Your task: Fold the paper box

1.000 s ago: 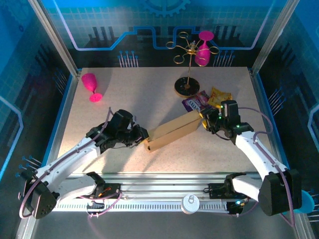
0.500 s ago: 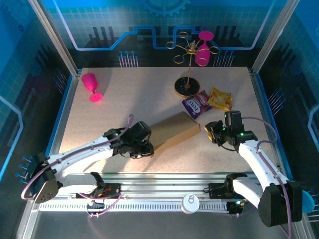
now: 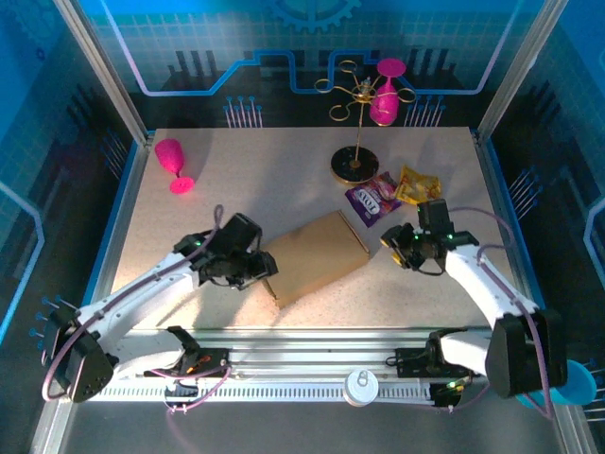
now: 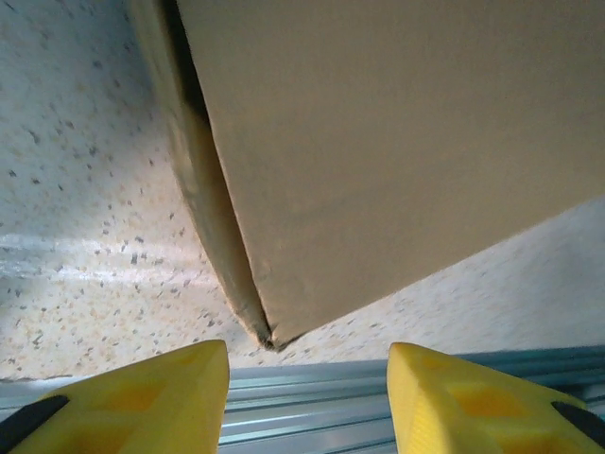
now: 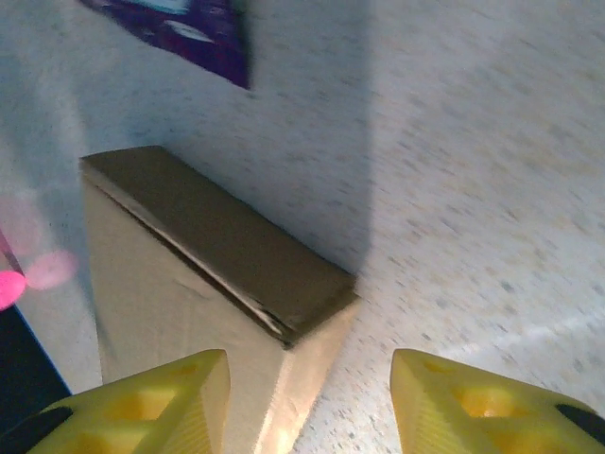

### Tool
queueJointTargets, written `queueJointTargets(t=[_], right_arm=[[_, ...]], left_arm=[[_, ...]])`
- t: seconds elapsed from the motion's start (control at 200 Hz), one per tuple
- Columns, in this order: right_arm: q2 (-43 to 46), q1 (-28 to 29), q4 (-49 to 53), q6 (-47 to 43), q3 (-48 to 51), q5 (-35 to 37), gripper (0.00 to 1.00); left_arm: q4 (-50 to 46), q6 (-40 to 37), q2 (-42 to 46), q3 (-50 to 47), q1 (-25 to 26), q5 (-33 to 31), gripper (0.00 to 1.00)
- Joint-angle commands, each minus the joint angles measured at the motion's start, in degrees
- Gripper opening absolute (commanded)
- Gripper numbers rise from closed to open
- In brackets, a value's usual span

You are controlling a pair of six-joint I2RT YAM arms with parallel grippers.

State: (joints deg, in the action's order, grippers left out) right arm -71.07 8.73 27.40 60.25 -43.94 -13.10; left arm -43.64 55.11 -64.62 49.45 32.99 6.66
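Box point(image 3: 317, 257) was found lying flat and closed on the table point(image 3: 265, 180). Left gripper point(image 3: 267, 271) was noted at the box's near left corner, jaws apart, nothing held. Right gripper point(image 3: 389, 246) was noted just off the box's right end, jaws apart, empty. Purple packet point(image 3: 371, 200) was seen just beyond the box's far right corner.

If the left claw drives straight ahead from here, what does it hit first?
Most likely the paper box: its near corner sits just ahead of the left claw, though depth is unclear.
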Motion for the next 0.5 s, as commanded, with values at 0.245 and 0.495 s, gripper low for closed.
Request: queueJointTargets(t=[0.245,0.495], right_arm=[[-23.82,5.66,5.36,-32.3,-20.02,-4.31,0.56],[-29.05,7.96,6.79,-36.58,-22.75,-4.17,0.56]], left_arm=[[10.97,2.6,-6.66,-7.12,-6.97,12.91,0.49],[13.69,2.33,-10.87,-9.27,-7.06,12.76,0.49]])
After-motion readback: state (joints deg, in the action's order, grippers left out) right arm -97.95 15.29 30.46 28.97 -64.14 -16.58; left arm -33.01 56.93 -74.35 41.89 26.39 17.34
